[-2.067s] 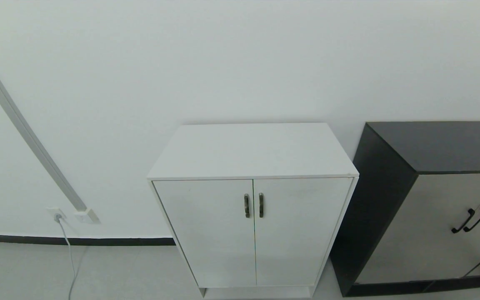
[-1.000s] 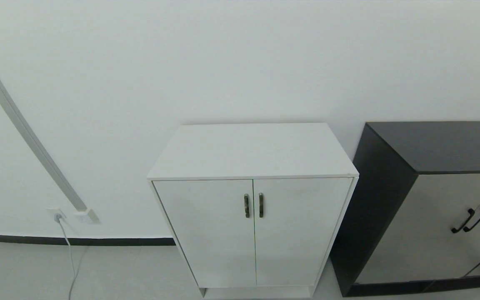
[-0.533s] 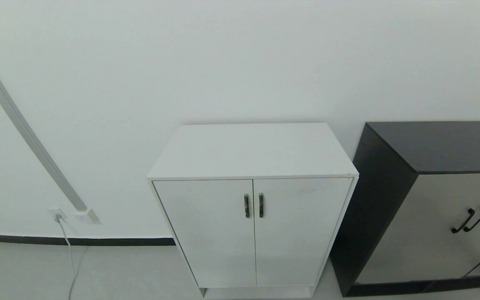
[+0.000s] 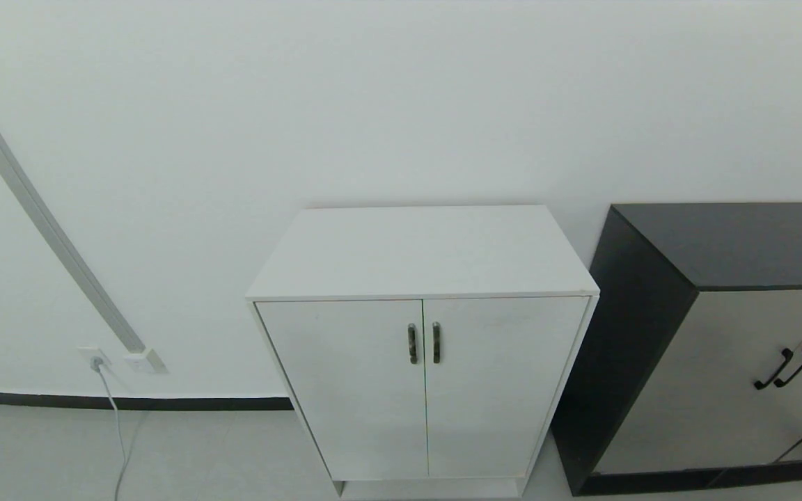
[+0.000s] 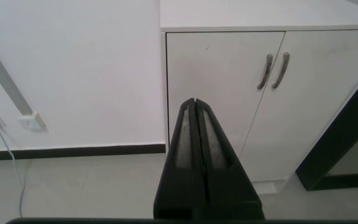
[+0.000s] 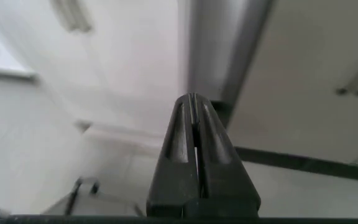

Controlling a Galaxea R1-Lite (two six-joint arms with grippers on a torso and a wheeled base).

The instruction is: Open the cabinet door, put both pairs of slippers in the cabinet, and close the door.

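Observation:
A white cabinet (image 4: 420,257) stands against the wall, both of its doors closed. Two dark vertical handles (image 4: 412,343) (image 4: 436,342) sit side by side at the middle seam. In the left wrist view the cabinet (image 5: 225,81) stands ahead, and my left gripper (image 5: 195,104) is shut and empty, some way short of the left door and below the handles (image 5: 265,71). My right gripper (image 6: 193,99) is also shut and empty, held low over the floor before the gap between the white cabinet (image 6: 129,56) and a black one.
A black cabinet (image 4: 728,243) with grey doors and black handles (image 4: 784,367) stands right beside the white one. On the left, a wall socket (image 4: 95,360) holds a plug whose cable (image 4: 120,445) hangs to the floor. A grey conduit (image 4: 39,209) runs diagonally down the wall.

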